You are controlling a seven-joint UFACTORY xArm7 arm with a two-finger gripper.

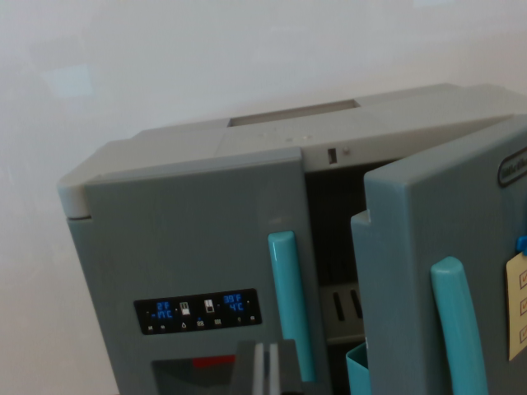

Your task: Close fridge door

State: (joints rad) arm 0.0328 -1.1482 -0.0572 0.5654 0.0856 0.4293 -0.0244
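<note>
A plain white wall fills the background behind a grey toy fridge (247, 156). Its left door (189, 247) sits shut, with a teal handle (290, 304) and a dark display panel (198, 310). At three o'clock, the right door (436, 239) stands ajar (dark interior showing between). The gripper (265, 369) peeks in at six o'clock; whether it is clenched, I cannot tell.

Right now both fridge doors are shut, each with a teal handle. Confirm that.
Not quite. The wrist view shows the right door swung open, with the dark interior visible beside it; only the left door is shut. Both do have teal handles.
</note>
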